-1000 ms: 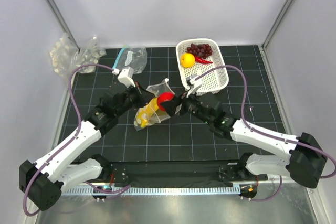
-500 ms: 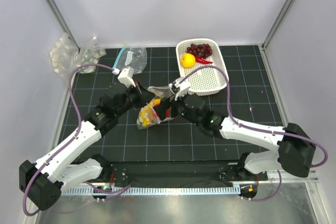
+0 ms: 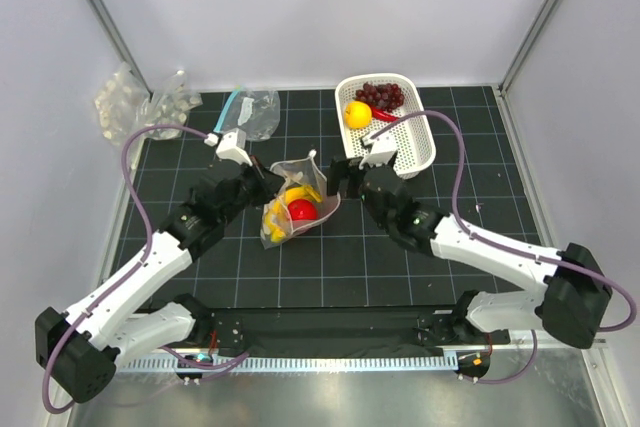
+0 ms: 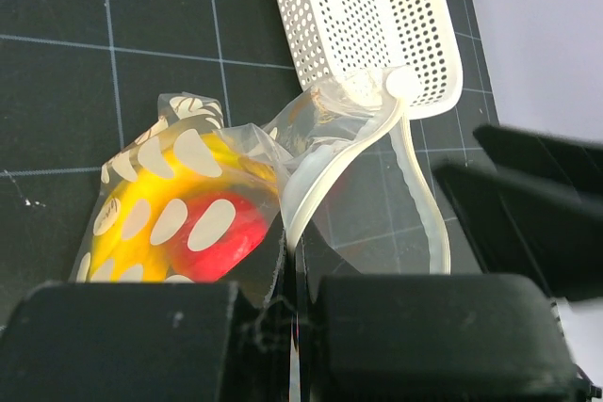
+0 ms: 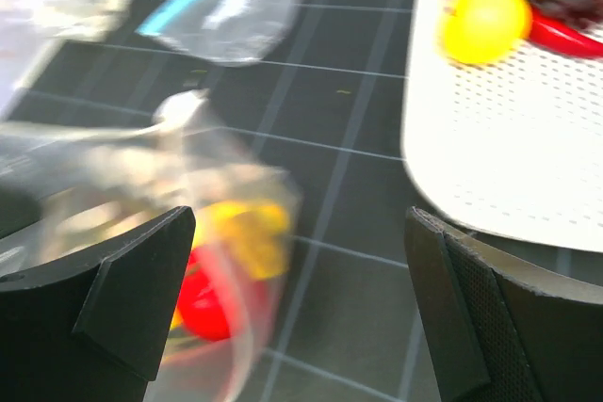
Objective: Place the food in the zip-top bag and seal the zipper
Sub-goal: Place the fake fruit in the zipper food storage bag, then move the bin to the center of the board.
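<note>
The zip-top bag (image 3: 300,197) lies mid-table with its mouth open toward the white basket. A round red fruit (image 3: 302,210) and a yellow banana (image 3: 283,205) lie inside it. My left gripper (image 3: 267,185) is shut on the bag's pale zipper rim (image 4: 320,171), holding the mouth up. My right gripper (image 3: 339,179) hangs open and empty just right of the mouth. In the right wrist view the red fruit (image 5: 203,303) shows blurred between the wide fingers (image 5: 141,298). A round yellow fruit (image 3: 357,114), a red chili (image 3: 386,116) and purple grapes (image 3: 382,95) lie in the basket.
The white basket (image 3: 412,147) stands behind my right gripper at the back right. A clear bag with a teal strip (image 3: 250,107) and bumpy clear packs (image 3: 140,102) lie at the back left. Walls close in both sides and the back.
My right gripper carried the red fruit into the bag mouth, opened and let it go, then drew back toward the basket. The fruit now lies in the bag. The left grip held.
</note>
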